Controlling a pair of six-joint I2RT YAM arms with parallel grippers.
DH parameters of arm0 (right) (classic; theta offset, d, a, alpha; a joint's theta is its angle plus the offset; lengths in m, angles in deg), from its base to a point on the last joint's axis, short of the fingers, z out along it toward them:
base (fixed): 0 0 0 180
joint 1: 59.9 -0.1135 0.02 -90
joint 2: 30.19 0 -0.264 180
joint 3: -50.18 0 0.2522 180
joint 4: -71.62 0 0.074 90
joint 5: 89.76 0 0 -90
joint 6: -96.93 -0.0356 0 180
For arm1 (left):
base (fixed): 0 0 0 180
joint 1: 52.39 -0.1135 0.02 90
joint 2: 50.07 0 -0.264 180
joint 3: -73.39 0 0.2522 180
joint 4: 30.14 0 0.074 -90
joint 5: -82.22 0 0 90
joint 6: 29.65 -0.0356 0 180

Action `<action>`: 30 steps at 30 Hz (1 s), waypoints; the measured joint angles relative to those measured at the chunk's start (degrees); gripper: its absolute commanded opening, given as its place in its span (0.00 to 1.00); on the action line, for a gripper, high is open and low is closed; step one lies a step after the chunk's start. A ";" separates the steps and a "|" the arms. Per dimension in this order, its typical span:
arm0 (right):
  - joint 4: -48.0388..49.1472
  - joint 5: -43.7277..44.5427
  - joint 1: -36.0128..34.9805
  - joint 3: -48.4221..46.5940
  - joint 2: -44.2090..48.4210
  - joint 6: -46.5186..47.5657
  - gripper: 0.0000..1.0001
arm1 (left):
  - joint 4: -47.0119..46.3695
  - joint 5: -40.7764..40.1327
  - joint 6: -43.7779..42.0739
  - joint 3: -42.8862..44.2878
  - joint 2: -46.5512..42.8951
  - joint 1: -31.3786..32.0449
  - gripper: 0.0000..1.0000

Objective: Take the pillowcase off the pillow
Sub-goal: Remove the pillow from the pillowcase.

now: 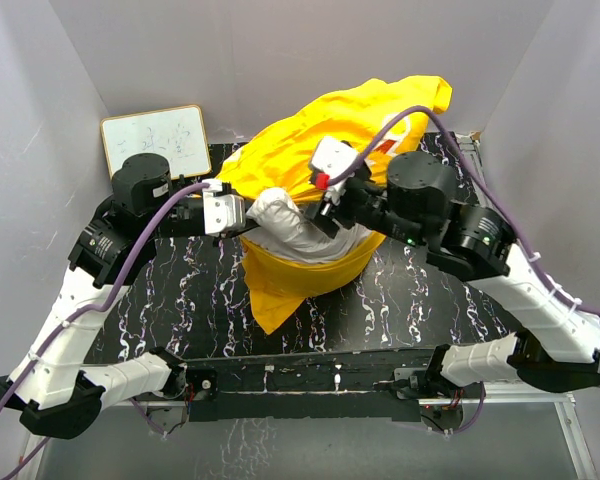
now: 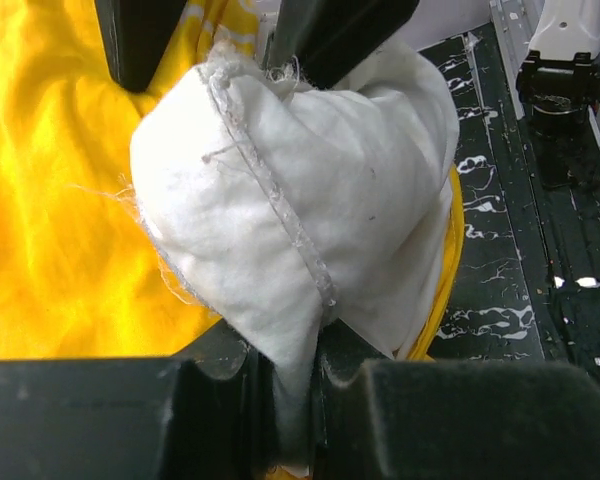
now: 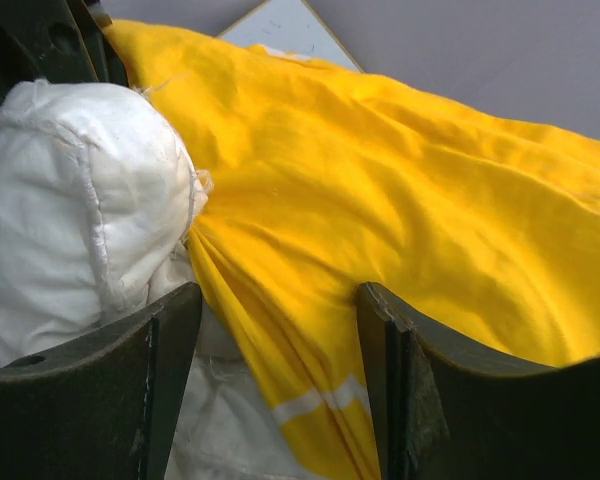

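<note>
Pillow removal at an early stage, seen from above and from both wrists. The yellow pillowcase [image 1: 325, 125] is held up high over the middle and back of the black marbled table [image 1: 170, 300], and it bulges with most of the pillow inside. Only one white corner of the pillow [image 1: 280, 222] sticks out of the opening, between the two arms. By my judgement, nearly the whole job of sliding the case off remains.

The left gripper [image 1: 242, 214] is clamped on that exposed corner. Its wrist view shows the stitched seam pinched tight between the dark pads. The right gripper [image 1: 325, 208] sits just beside the corner, over the mouth of the case. Its fingers stand apart, with a gathered fold of yellow fabric running between them, and nothing shows them pressing it.

A loose flap of the case trails toward the near edge of the table. Its far end rises toward the back right corner, close to the grey walls [image 1: 540, 90] that close in the back and both sides. A small whiteboard [image 1: 156, 138] leans at the back left. Bare tabletop shows to the left, to the right and along the near side, which looks like the freest room for drawing pillow and case apart.
</note>
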 measured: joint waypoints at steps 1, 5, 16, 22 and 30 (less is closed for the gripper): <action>-0.42 0.17 0.04 -0.24 -0.59 0.26 0.66 | -0.02 -0.02 0.04 0.04 0.07 0.00 0.00; -0.59 1.20 0.09 -0.46 -3.28 2.58 0.54 | 0.35 -0.90 0.11 0.07 0.07 -0.24 0.00; 3.63 10.10 0.00 -3.15 -9.31 5.90 0.11 | 0.09 -1.95 0.59 2.01 1.99 -0.55 0.46; 3.89 11.63 0.04 -3.52 -9.66 5.68 0.08 | -0.94 -2.69 0.61 1.99 2.95 2.40 0.71; 2.95 12.37 0.72 -3.28 -9.18 3.28 0.08 | -5.99 -7.26 0.20 -0.09 3.87 7.30 0.00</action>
